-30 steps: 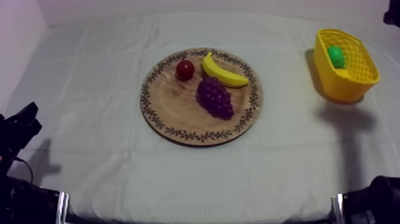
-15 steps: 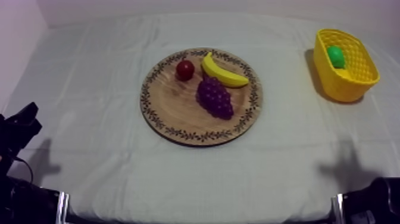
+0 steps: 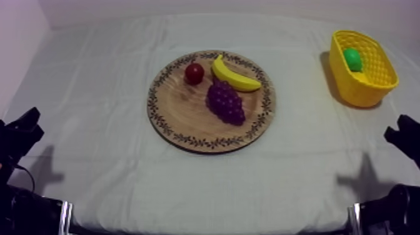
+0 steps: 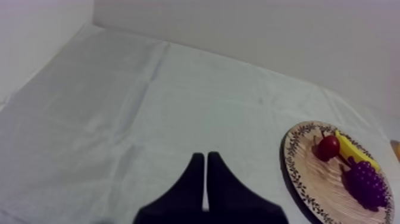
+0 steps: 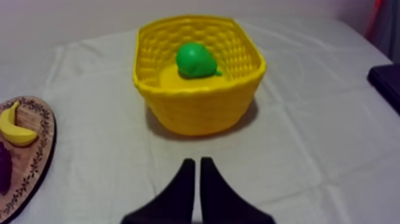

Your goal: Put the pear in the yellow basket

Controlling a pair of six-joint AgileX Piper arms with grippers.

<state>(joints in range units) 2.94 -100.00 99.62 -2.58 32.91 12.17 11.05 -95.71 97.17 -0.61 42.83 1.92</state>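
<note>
Right gripper (image 5: pixel 197 164) has dropped back to rest at near right, fingers pressed together, holding nothing. Pear (image 5: pixel 196 59) sits inside the yellow basket (image 5: pixel 196 110), far right. Left gripper (image 4: pixel 205 161) is closed too, parked near left. You can call this done.

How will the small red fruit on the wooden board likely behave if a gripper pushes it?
The small red fruit looks round and smooth, so it would probably roll across the wooden board rather than slide. Small and toy-like, it is probably light and easily knocked away.
</note>
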